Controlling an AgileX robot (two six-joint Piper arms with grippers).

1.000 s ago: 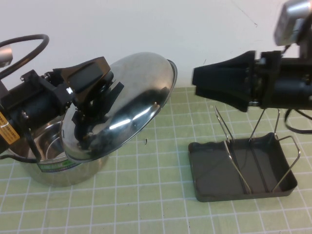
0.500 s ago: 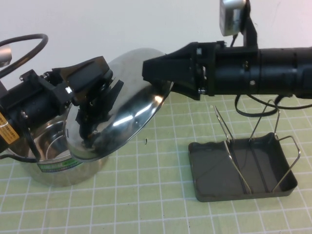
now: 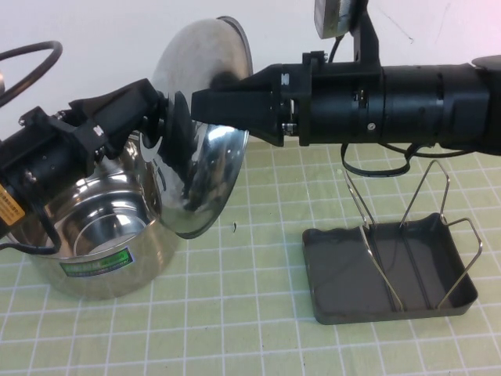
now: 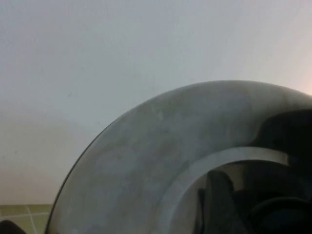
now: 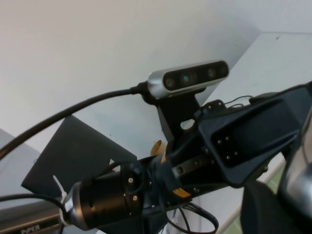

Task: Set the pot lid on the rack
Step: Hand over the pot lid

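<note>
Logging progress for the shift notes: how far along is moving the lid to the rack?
Done: the round shiny steel pot lid is off the deep steel pot, held nearly upright by the left gripper at its black knob. In hand: the right gripper reaches across to the lid, apparently for a handover. Left: seating the lid between the wire loops of the dark grey rack, which holds nothing yet.
</note>
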